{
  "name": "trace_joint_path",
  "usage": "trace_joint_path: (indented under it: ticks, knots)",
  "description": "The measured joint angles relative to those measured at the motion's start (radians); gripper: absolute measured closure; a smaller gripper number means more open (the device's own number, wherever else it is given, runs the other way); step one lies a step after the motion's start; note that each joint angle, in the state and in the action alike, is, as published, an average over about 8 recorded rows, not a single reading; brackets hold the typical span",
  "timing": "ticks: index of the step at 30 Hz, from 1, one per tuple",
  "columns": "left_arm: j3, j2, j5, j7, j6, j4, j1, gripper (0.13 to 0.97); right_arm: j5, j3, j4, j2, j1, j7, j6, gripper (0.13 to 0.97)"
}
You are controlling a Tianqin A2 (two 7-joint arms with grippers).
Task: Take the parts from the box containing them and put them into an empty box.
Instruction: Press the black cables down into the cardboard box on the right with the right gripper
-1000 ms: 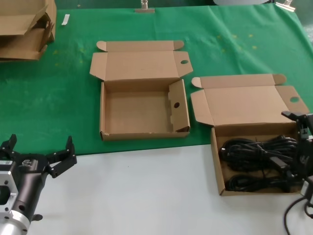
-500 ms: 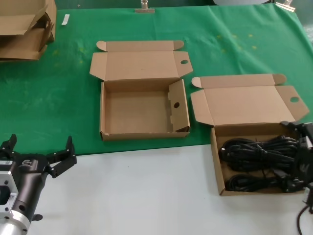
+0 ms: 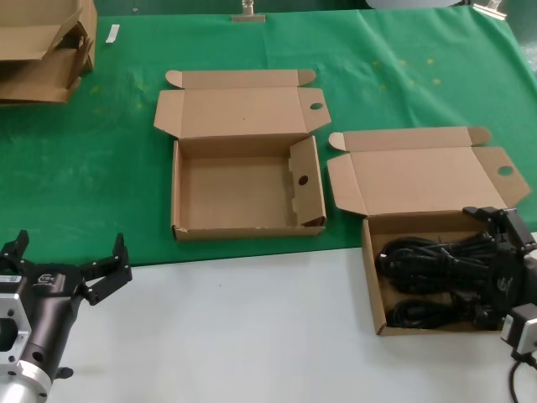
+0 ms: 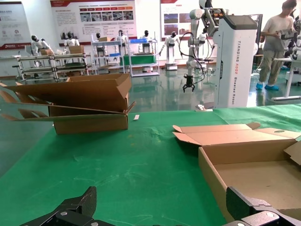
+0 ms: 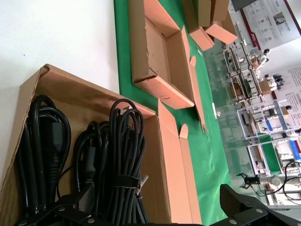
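The parts [image 3: 436, 273] are lying in the box containing them [image 3: 374, 290] at the lower right, where the right hand [image 3: 502, 256] is hanging wide open over their far end (gripping nothing). The empty box [image 3: 245, 189] is sitting mid-frame; the left hand [image 3: 65, 256] is waiting open at lower left.

The right gripper [image 3: 501, 252] hangs open over the cables [image 3: 436, 260] in the right box [image 3: 372, 285]; the left gripper [image 3: 67, 267] waits open near the empty box [image 3: 178, 193]
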Motion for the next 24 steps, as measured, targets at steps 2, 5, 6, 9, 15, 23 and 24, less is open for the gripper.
trace_joint_path:
  ticks: [2,5,6,9,15,23,24]
  knots:
    - [0.0,0.0,0.0,0.0,0.0,0.0,0.0,0.132,0.0,-0.006,-0.003,0.0,0.004,0.001,0.002,0.147]
    - [0.0,0.0,0.0,0.0,0.0,0.0,0.0,0.132,0.0,-0.015,-0.008,0.0,0.009,0.003,0.004,0.165]
    - [0.0,0.0,0.0,0.0,0.0,0.0,0.0,0.132,-0.001,-0.018,-0.01,0.0,0.011,0.004,0.006,0.171]
    - [0.0,0.0,0.0,0.0,0.0,0.0,0.0,0.132,-0.002,-0.026,-0.016,-0.001,0.016,0.008,0.009,0.191]
    - [0.0,0.0,0.0,0.0,0.0,0.0,0.0,0.132,0.001,-0.036,-0.024,-0.004,0.021,0.008,0.012,0.276]
    - [0.0,0.0,0.0,0.0,0.0,0.0,0.0,0.132,-0.002,-0.05,-0.028,-0.002,0.023,0.027,0.02,0.423]
    - [0.0,0.0,0.0,0.0,0.0,0.0,0.0,0.132,-0.004,-0.053,-0.028,-0.001,0.023,0.031,0.022,0.445]
